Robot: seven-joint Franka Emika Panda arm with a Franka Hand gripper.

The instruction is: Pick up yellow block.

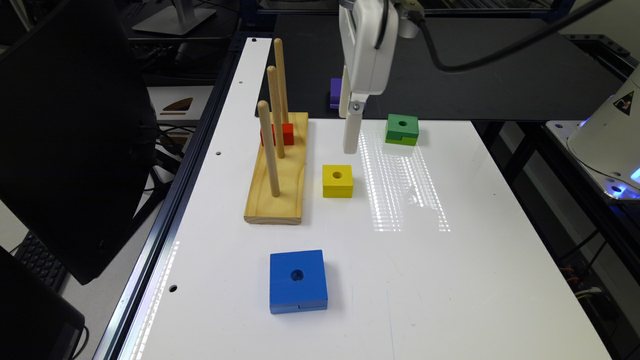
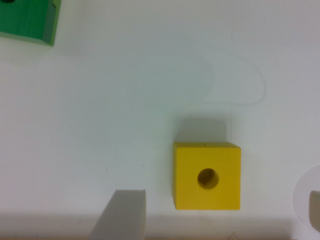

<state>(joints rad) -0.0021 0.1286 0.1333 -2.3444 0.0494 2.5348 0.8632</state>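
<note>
Yellow block [image 2: 207, 176] untouched, fingers [image 2: 120, 215] spread, empty

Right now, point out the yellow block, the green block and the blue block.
yellow block [image 2: 207, 175], wrist view, top face beside the hole.
green block [image 1: 402, 127], exterior view, top face.
blue block [image 1: 298, 280], exterior view, top face.

The yellow block [image 1: 337, 181] sits flat on the white counter [image 1: 450, 280], round centre hole facing up, at three o'clock of the wooden peg base [image 1: 278, 175], untouched.
</note>
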